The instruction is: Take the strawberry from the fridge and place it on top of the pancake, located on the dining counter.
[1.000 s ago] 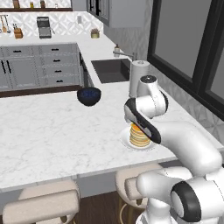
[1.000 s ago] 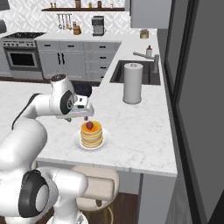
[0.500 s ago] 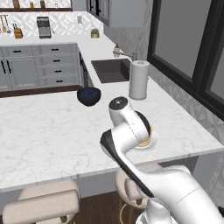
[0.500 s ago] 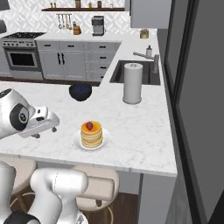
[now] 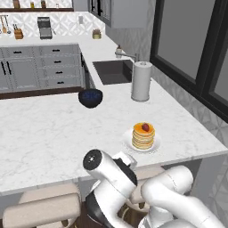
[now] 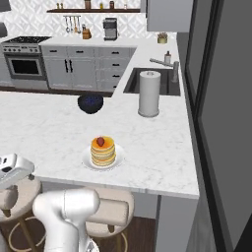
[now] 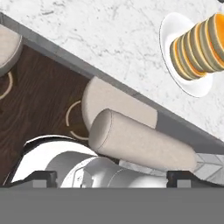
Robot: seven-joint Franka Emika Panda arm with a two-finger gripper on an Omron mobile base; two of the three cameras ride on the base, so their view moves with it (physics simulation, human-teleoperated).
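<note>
Strawberry seated on top of the pancake, at centre right of the left base view; same pair at centre left of the right base view, strawberry red on the golden stack. Stack resting on a small white plate, plate standing on the counter near its front edge. In the hand view, pancake at upper right, seen tilted, on its plate.

End effector at the bottom of the hand view, dark finger tips set far apart at the left and right sides, jaws open, nothing between them. Beyond the tips: a beige padded stool with a rolled backrest, dark wood floor at the left, marble counter surface across the top. End effector well apart from the pancake.

Dark blue bowl on the counter at upper centre of the left base view, well apart from the plate. White paper towel roll upright beside the dark sink, above and right of the bowl. Same roll at upper centre of the right base view, bowl to its left. Grey drawer cabinets at upper left of the left base view.
</note>
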